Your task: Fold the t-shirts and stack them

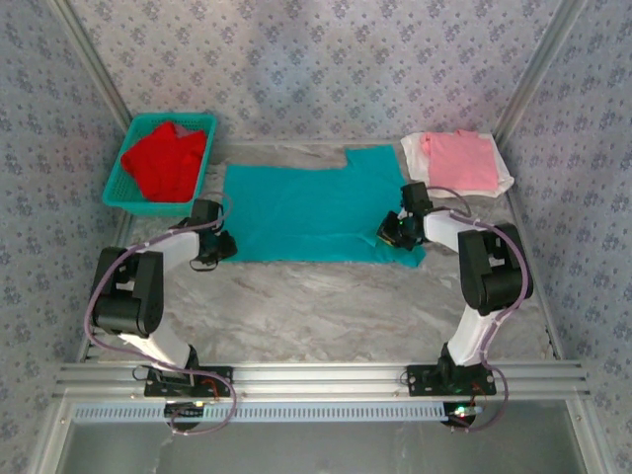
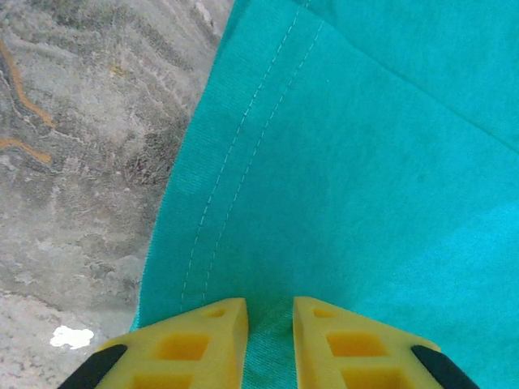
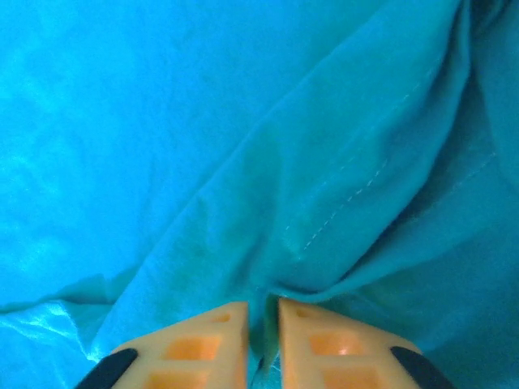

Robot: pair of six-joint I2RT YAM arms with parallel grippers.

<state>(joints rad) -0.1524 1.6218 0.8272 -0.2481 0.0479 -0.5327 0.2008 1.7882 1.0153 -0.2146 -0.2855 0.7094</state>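
Observation:
A teal t-shirt (image 1: 316, 212) lies spread flat across the middle of the table. My left gripper (image 1: 219, 245) is at its near left corner. In the left wrist view the yellow fingers (image 2: 203, 340) are shut on a raised bit of the teal cloth (image 2: 365, 162) beside the stitched hem. At the shirt's near right corner my right gripper (image 1: 395, 235) is shut on it too. Its orange fingers (image 3: 324, 344) pinch a bunched fold of the cloth (image 3: 203, 121). A red t-shirt (image 1: 168, 158) lies crumpled in the basket. A pink t-shirt (image 1: 459, 158) rests on a white one (image 1: 506, 180) at the back right.
The teal mesh basket (image 1: 126, 193) stands at the back left by the wall. Bare marbled tabletop (image 1: 326, 306) stretches between the teal shirt and the arm bases. Patterned walls close in the back and both sides.

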